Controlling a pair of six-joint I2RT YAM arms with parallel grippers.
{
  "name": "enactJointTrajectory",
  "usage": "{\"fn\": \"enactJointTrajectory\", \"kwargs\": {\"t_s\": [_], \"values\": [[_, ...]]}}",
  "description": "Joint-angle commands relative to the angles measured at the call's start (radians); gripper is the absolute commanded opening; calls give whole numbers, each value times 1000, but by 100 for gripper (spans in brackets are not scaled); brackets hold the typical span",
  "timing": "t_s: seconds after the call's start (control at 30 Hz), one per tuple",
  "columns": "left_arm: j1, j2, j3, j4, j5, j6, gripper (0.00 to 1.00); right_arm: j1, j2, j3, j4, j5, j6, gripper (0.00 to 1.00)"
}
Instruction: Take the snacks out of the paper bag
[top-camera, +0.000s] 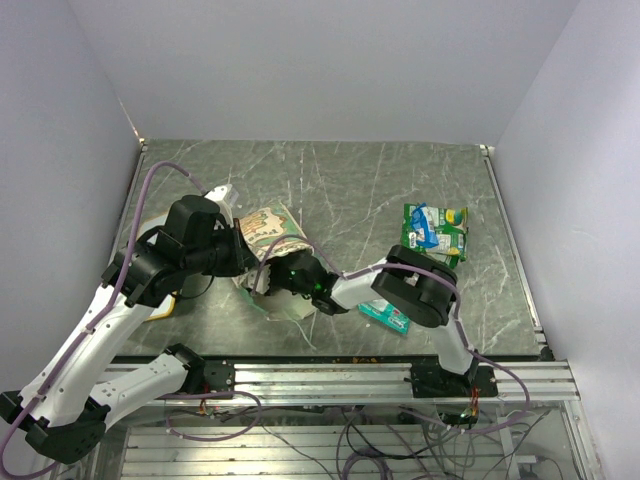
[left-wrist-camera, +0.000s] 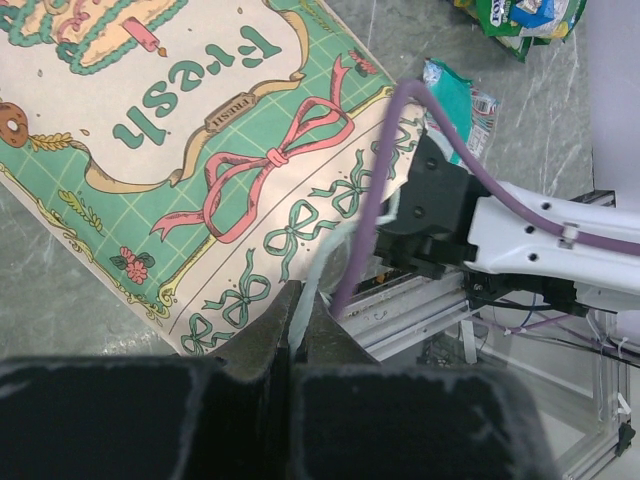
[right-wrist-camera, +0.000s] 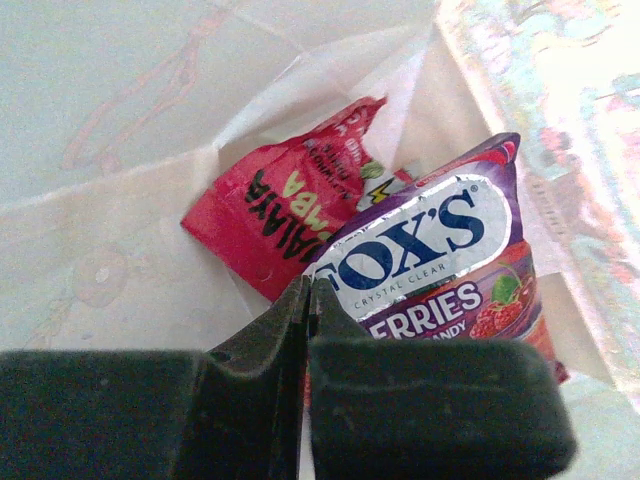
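Note:
The green paper bag (top-camera: 270, 228) lies on its side, its mouth facing the arms. My left gripper (top-camera: 243, 262) is shut on a pale strip at the bag's mouth (left-wrist-camera: 297, 310), its rim or string handle. The printed side of the bag takes up the upper left of the left wrist view (left-wrist-camera: 200, 150). My right gripper (top-camera: 287, 276) is inside the bag's cream interior (right-wrist-camera: 120, 270), shut (right-wrist-camera: 308, 290) on the corner of a magenta-purple snack packet (right-wrist-camera: 440, 260). A red packet (right-wrist-camera: 270, 220) lies behind it. Green-and-white packets (top-camera: 435, 228) and a teal-edged packet (top-camera: 385, 316) lie on the table.
The dark marbled table (top-camera: 350, 180) is walled on three sides. A yellow-framed board edge (top-camera: 163, 310) shows under my left arm. The metal rail (top-camera: 330, 375) runs along the near edge. My right arm (left-wrist-camera: 540, 240) crosses close to the left gripper.

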Motion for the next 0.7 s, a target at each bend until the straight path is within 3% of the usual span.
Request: {"fn": "enactJointTrajectory", "kwargs": {"t_s": [0.0,0.47,0.63,0.67], "values": [[-3,-6,28,14,-20,5,7,8,-139,-71,14,-32,18,0],[-3,1,16,47,-25,3,7,46,-464,-360,-122,-219,8,0],[-2,-4,2,76,7,-5,7,45,-485,-378,-196,-205,-12,0],[-3,-6,-1,80,12,-6,7,45,-481,-371,-203,-208,-1,5]]}}
